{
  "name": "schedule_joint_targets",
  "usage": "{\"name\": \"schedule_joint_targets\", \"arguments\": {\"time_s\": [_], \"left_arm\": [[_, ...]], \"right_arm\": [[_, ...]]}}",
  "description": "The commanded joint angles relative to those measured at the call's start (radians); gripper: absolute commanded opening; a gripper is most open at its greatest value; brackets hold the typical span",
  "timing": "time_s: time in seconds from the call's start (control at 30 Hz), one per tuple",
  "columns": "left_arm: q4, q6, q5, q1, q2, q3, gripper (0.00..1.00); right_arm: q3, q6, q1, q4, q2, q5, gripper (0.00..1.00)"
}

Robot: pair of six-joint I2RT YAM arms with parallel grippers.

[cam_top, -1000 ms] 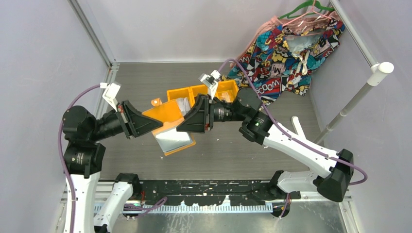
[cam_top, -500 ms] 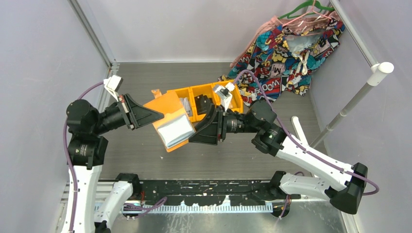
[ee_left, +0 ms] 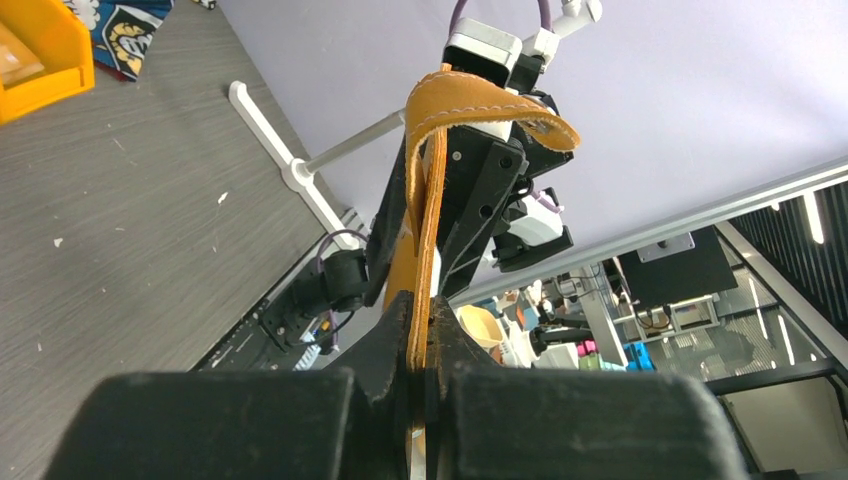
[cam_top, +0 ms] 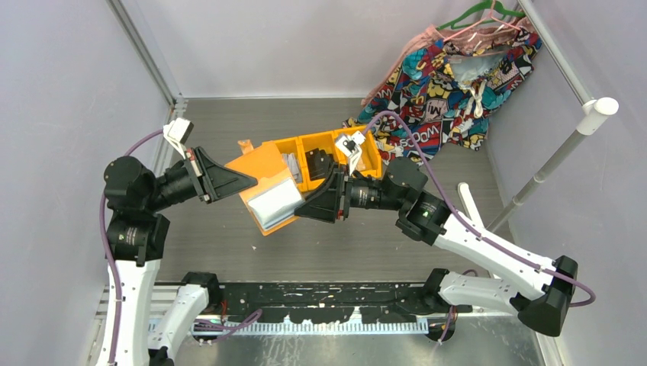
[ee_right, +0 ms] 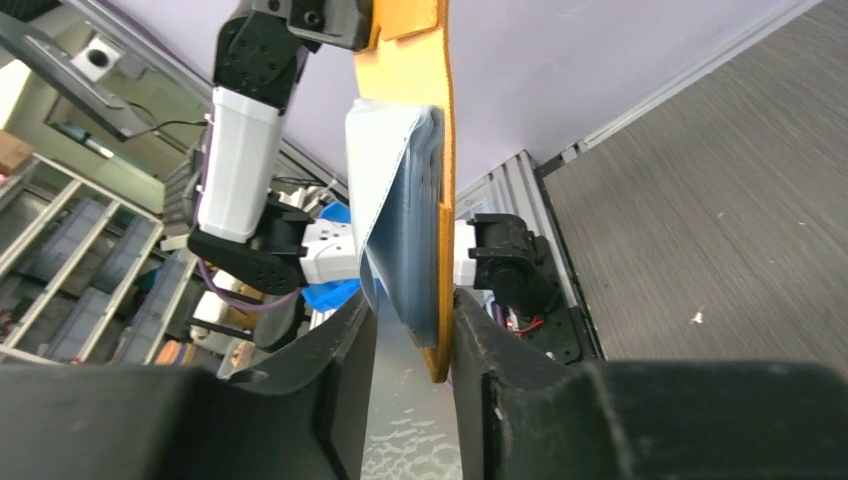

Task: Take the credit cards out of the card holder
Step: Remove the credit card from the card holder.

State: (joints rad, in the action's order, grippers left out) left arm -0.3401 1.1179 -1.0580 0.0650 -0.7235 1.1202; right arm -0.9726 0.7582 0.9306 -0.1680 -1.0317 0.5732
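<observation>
The card holder [cam_top: 265, 174] hangs open in the air over the middle of the table, orange cover up and pale blue pockets [cam_top: 275, 202] fanned below. My left gripper [cam_top: 248, 181] is shut on the cover's left edge [ee_left: 425, 180], which is pinched flat between its jaws [ee_left: 432, 330]. From the right, my right gripper [cam_top: 302, 207] straddles the near corner of the holder. In the right wrist view its jaws [ee_right: 410, 320] are open around the cover [ee_right: 440, 130] and the pockets [ee_right: 400, 200]. One finger touches the cover, while a gap separates the other from the pockets. The credit cards are hidden.
Orange bin trays [cam_top: 336, 156] sit just behind the holder, with a chunky black object [cam_top: 318, 162] and a grey-white bundle [cam_top: 290, 164] inside. A colourful garment [cam_top: 450, 76] hangs at the back right. A white pole [cam_top: 549, 164] slants along the right side.
The right gripper came down from behind the holder to its near right corner and its jaws narrowed around it. The left arm moved the holder only slightly, still gripping.
</observation>
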Motion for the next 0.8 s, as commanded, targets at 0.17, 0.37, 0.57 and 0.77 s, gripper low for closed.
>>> {"name": "schedule_joint_targets", "arguments": {"time_s": [0.17,0.37,0.57,0.77], "left_arm": [[0.056,0.034,-0.011,0.000,0.000,0.028,0.00],[0.052,0.050,-0.004,0.000,-0.008,0.033,0.00],[0.049,0.069,0.006,-0.001,-0.012,0.035,0.00],[0.044,0.079,0.010,0.000,-0.010,0.030,0.00]], "right_arm": [[-0.051,-0.065,0.006,0.027,0.036,-0.027,0.44],[-0.040,-0.072,0.007,0.027,0.036,-0.008,0.45],[-0.023,-0.077,0.006,0.019,0.047,-0.010,0.39],[-0.029,-0.081,0.005,-0.002,0.051,-0.016,0.30]]}}
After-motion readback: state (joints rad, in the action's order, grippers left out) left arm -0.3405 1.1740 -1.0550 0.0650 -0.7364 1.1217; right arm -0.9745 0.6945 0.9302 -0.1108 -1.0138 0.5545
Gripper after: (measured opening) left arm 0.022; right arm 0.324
